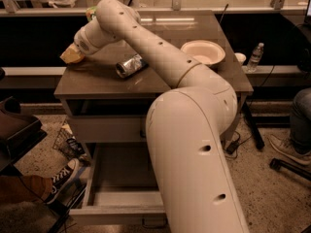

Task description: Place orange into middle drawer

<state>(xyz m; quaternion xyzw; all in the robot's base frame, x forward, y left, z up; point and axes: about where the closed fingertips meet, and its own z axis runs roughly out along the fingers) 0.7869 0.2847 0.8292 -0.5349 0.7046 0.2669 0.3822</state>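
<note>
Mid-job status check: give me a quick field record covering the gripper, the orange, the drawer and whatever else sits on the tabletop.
gripper: at the left edge of the tabletop, right at the orange
orange: at the gripper's tip; resting or lifted, cannot tell
middle drawer: pulled out low down; visible part bare, right side hidden by the arm
can: lying on its side, mid-table
bowl: white, upright, right side of the tabletop
task state: orange not yet in the drawer
</note>
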